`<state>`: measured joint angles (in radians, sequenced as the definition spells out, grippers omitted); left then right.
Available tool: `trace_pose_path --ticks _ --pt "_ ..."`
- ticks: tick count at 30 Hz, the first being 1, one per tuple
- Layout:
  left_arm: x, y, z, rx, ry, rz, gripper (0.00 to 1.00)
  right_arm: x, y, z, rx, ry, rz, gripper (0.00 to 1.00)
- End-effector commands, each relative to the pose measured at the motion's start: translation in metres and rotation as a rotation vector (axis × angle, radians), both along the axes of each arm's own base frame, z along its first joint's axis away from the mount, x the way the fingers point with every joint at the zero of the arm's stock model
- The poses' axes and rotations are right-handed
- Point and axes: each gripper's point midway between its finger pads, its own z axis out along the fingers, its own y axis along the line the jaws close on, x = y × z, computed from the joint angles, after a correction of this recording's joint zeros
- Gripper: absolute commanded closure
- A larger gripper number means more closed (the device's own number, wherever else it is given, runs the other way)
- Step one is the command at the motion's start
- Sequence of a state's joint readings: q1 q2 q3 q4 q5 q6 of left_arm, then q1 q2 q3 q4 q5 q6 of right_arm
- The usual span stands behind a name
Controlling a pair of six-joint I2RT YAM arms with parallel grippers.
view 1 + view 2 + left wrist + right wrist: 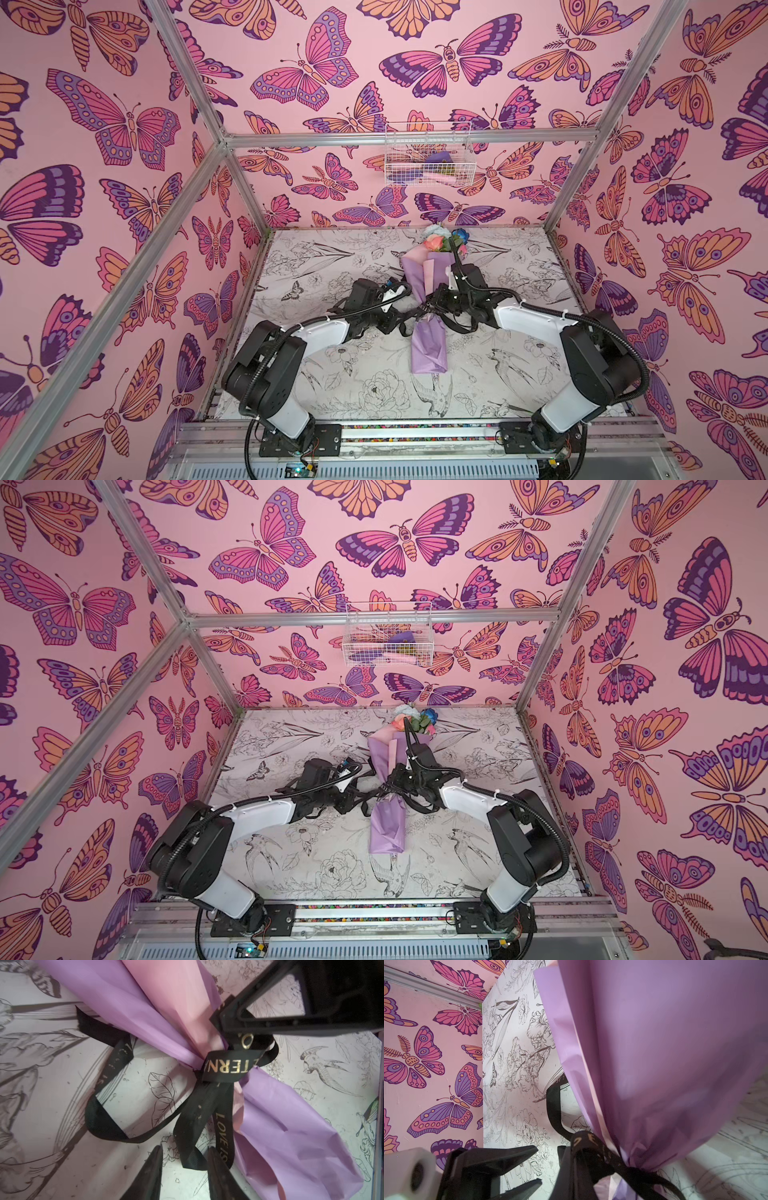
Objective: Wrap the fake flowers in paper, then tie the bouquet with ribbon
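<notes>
One lilac-wrapped bouquet of fake flowers (430, 345) lies on one flower-printed tabletop (353, 374); one black gold-lettered ribbon (224, 1066) binds its waist. There, the right gripper (222, 1022) pinches the ribbon; the left gripper (185, 1147) gapes.

This is a staged robot test cell: pink butterfly-print panels (104, 187) wall it on three sides inside aluminium framing (311, 139), a white wire basket (392, 158) hangs at twelve o'clock, and a left arm (324, 332) and right arm (528, 320) stand on a metal rail (415, 430) at six o'clock beside a botanical-print tabletop (478, 361).
</notes>
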<state>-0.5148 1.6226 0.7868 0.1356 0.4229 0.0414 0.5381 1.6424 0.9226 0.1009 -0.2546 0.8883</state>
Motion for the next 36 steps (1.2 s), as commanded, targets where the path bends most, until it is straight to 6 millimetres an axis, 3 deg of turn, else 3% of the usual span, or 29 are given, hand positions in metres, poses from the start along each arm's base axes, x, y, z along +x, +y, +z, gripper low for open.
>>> trace_pose_path --ticks 1,12,21,36 --pt "0.002 -0.010 0.002 0.002 -0.024 -0.094 0.61 0.007 -0.001 0.017 0.004 -0.044 -0.008 1.00" --pt "0.022 -0.029 -0.006 0.011 -0.045 -0.175 0.57 0.006 -0.002 0.019 0.005 -0.044 -0.008 1.00" --pt "0.015 -0.037 -0.010 -0.018 0.004 -0.226 0.59 0.008 -0.009 0.021 -0.008 -0.052 -0.025 1.00" --pt "0.018 -0.040 0.010 -0.056 0.006 -0.191 0.63 0.009 -0.012 0.019 -0.006 -0.049 -0.035 1.00"
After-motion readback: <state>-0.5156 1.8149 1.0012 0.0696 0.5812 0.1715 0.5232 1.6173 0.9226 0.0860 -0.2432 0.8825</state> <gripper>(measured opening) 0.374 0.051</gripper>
